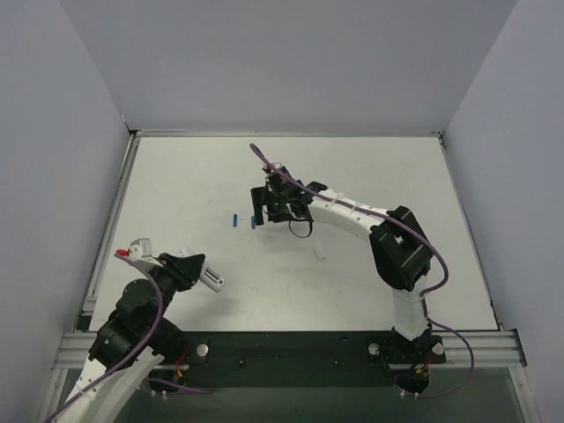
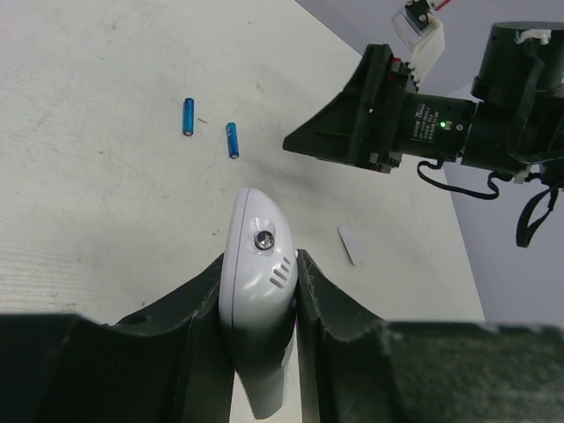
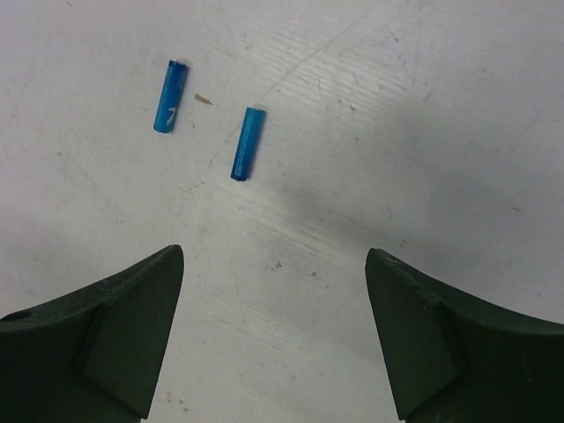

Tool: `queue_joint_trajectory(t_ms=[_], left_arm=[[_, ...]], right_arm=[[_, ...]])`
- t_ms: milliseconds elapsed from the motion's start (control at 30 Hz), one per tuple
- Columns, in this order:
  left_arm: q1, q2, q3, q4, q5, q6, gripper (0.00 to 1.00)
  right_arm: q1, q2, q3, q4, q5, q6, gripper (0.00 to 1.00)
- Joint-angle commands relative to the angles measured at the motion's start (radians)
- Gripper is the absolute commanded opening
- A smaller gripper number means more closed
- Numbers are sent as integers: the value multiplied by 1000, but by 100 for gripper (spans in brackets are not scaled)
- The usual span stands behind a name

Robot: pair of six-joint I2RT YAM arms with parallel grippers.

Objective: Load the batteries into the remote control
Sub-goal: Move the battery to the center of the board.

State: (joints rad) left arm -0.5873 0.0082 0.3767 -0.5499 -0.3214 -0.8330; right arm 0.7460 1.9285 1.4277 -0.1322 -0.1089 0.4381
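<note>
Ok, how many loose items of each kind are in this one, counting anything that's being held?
blue batteries: 2
white remote: 1
small white flat strip: 1
Total: 4

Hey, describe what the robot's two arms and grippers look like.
Both the left arm and right arm are white links with bulky black joint housings, each trailing a purple cable. The left gripper and right gripper each have two dark wedge-shaped fingers. A small green light glows on the right wrist.
</note>
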Motion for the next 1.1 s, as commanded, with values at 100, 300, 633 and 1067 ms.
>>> queue_joint_trajectory(t_ms=[100, 300, 633, 1067], left_arm=[[1, -83, 19, 16, 53, -9, 0], [1, -83, -1, 27, 71, -17, 0], [1, -83, -27, 44, 90, -29, 0], [3, -85, -32, 44, 104, -40, 0]], right_arm=[[55, 167, 207, -63, 135, 73, 64], [66, 251, 290, -101, 137, 82, 51], [85, 340, 356, -107, 118, 70, 39], [127, 365, 329, -168, 265, 8, 26]])
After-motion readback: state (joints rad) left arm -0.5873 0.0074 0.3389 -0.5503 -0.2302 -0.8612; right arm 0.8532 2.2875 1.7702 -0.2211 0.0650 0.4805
